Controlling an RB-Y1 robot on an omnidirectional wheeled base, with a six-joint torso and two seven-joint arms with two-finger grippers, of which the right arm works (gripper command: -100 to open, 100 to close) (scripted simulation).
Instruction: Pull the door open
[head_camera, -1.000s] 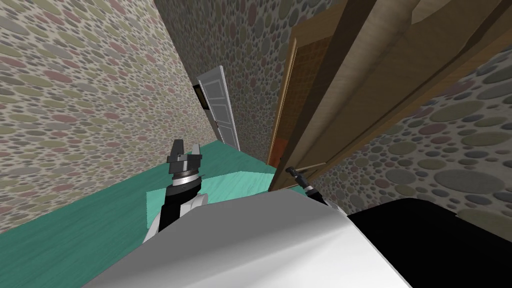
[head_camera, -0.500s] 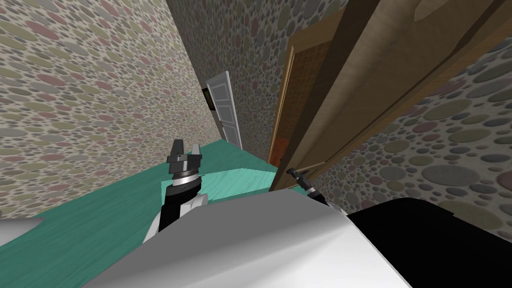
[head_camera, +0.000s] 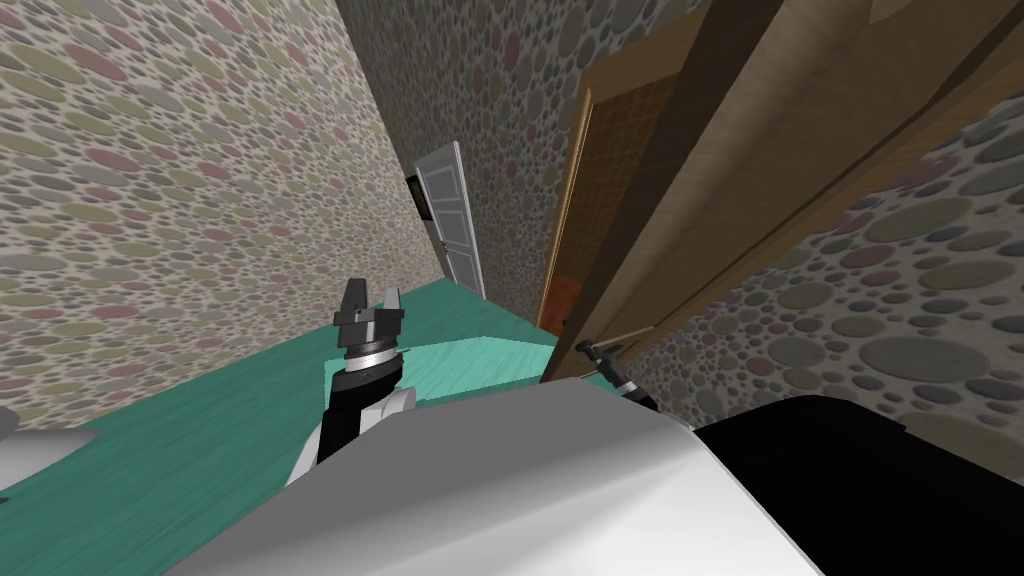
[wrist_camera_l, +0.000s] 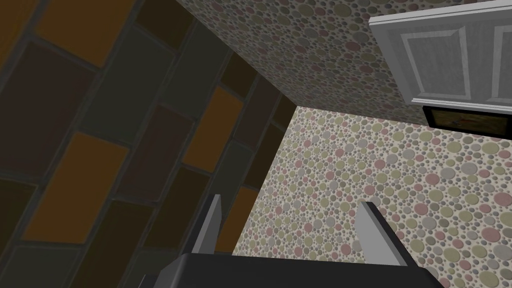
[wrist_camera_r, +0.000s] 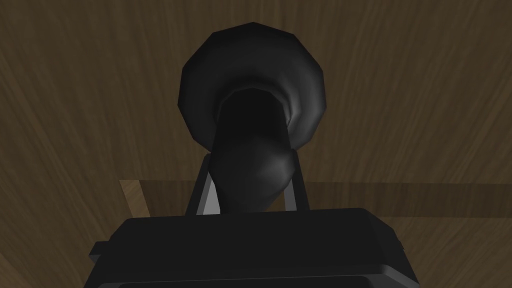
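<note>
We see a floor of teal, wood-grained boards running toward a white panelled door that stands at its far end. A paler teal patch with straight edges marks it just ahead. At far left a light grey shape rests on it, and we cannot tell what it is. The brown door comes down to the floor beside the paler patch.

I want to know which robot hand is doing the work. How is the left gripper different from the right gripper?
The left gripper is open, fingers wide apart with nothing between them; the right gripper is shut on the black door handle. The left gripper points up over the green floor, away from the brown door; the right gripper is right at that door. Both have two thin grey fingers on a dark box.
</note>
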